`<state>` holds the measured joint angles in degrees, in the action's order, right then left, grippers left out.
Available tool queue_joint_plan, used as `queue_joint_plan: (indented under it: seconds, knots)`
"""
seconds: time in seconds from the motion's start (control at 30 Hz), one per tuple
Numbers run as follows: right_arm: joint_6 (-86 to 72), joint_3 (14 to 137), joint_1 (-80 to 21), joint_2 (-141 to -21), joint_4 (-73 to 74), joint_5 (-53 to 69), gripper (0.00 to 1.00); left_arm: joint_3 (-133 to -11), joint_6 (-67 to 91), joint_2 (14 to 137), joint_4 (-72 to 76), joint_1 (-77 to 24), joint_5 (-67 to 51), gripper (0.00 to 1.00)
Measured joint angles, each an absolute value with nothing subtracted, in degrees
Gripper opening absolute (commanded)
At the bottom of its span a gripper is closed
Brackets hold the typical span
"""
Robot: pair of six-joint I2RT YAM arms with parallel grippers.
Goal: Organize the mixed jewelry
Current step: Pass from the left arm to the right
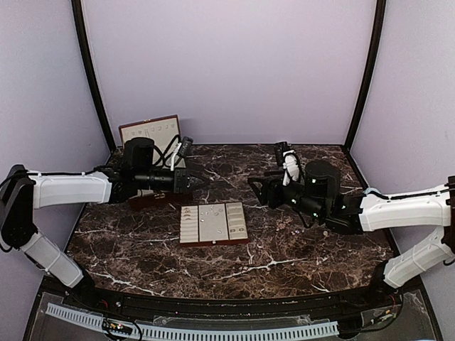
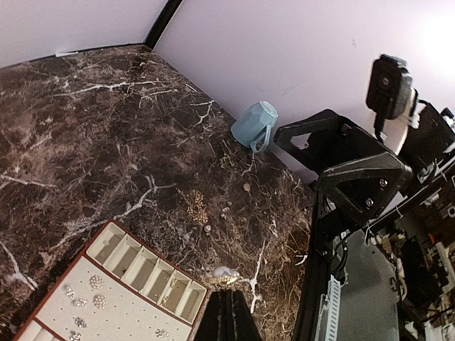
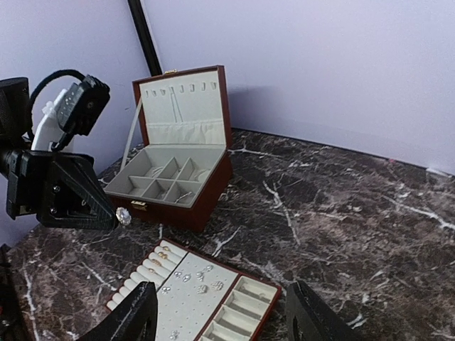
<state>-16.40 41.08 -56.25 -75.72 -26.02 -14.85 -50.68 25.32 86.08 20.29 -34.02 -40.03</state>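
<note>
Where the dark marble table [image 1: 284, 249] spreads beneath both arms, a reddish-brown jewelry box [image 3: 202, 197] stands open at its far left corner, lid upright and cream compartments showing. The left gripper [image 1: 202, 182] hangs just in front of the box, its fingers clenched on a small glittering piece [image 3: 124, 215] pinched at their tips. The right gripper [image 1: 253, 185] faces it, fingers [image 3: 138, 316] spread apart with nothing between them. Nearer than both lies the cream slotted tray [image 1: 186, 226]. A pale blue cup [image 2: 254, 124] stands by the wall. The mixed jewelry [image 1: 207, 212] sits partly in the tray, rings [image 3: 161, 256] in the rolled slots and studs [image 3: 202, 280] on the flat middle panel, while a gold chain [image 2: 195, 206] and a few tiny bits lie loose on the marble.
</note>
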Motion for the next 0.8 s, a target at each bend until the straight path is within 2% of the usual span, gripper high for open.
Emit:
queue_joint_plan:
  seconds: [0.2, 0.43, 0.8]
  knots:
    - [-25.26, 41.39, -51.22, -76.4, -26.94, 3.68, 0.63, -51.29, 16.45, 82.24, 16.75, -34.02, -41.91, 0.0]
    - [-34.79, 45.28, -49.19, -83.53, -33.19, 21.71, 0.64, -49.76, 14.04, 81.6, 18.2, -34.02, -47.64, 0.0]
    - [-42.46, 50.48, -49.17, -89.56, -37.28, 34.65, 0.56, -49.28, 14.24, 81.65, 20.8, -35.33, -55.79, 0.0]
